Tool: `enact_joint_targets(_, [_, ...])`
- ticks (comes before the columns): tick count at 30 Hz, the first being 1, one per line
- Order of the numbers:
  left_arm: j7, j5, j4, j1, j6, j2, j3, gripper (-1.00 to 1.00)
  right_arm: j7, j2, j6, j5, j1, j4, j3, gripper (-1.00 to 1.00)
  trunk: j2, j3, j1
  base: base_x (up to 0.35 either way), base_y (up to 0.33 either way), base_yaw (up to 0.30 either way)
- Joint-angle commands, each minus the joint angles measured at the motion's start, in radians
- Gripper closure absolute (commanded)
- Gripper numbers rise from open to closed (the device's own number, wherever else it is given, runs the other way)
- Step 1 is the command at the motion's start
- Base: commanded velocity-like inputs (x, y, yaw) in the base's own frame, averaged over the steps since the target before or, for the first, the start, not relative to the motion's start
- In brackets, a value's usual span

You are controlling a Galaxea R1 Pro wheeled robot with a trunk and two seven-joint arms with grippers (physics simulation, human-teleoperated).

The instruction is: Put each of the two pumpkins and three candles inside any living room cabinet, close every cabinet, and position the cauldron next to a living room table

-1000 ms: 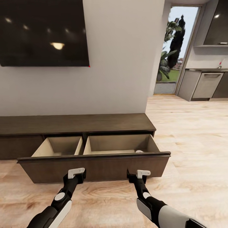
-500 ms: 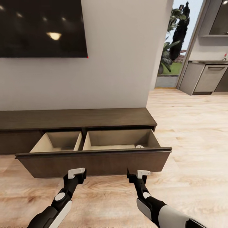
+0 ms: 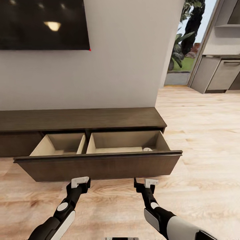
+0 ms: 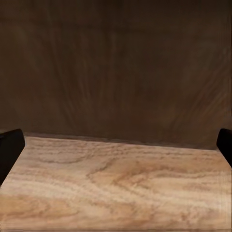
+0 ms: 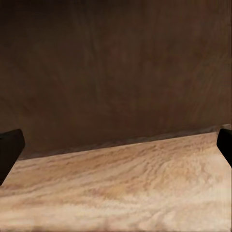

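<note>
Left gripper point(image 3: 81, 183) low over floor point(image 3: 200, 140), fingers point(image 4: 9, 147) spread wide, holding nothing; just short of drawer front point(image 3: 96, 166). Right gripper point(image 3: 145, 184) likewise: wide apart, empty, facing same dark panel. Cabinet point(image 3: 80, 119) against wall, drawer pulled out, pale interior, two compartments. One candle point(image 3: 147, 149) in right compartment's far right corner, mostly hidden behind front. TV point(image 3: 43, 25) above. Kitchen units point(image 3: 220, 75) far right.

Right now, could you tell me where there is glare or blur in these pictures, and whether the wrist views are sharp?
Head view: ceiling lights reflect as soft glare on the dark TV screen; the open drawer casts a shadow on the floor. Left wrist view: the drawer front is soft and dim, the gripper's fingertips dark at the edges. Right wrist view: equally soft, wood grain smeared.
</note>
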Motion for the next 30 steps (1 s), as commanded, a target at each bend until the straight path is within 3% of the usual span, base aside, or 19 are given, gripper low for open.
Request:
enact_joint_targets(1, [0.008,0.004,-0.002,-0.001,0.002,0.002,-0.005,-1.00,-0.009,0.000,-0.002,-0.003,-0.001,0.002,0.009,-1.00,-0.001,-0.005,0.000,0.000,0.000,0.000])
enact_joint_targets(8, [0.010,0.006,-0.002,-0.001,0.002,-0.001,-0.006,-1.00,-0.008,0.001,-0.003,-0.003,-0.001,0.061,0.009,-1.00,-0.001,-0.005,0.000,0.000,0.000,0.000])
enact_joint_targets(22, [0.014,0.010,0.000,-0.001,0.003,-0.002,-0.002,-1.00,-0.006,0.001,-0.004,-0.002,-0.001,0.068,0.009,-1.00,-0.001,-0.005,0.000,0.002,0.000,0.000])
enact_joint_targets(30, [0.014,0.010,-0.001,-0.001,0.003,-0.002,-0.007,-1.00,-0.005,0.001,-0.003,0.000,-0.001,0.066,0.010,-1.00,-0.001,-0.005,0.000,0.197,0.002,0.000])
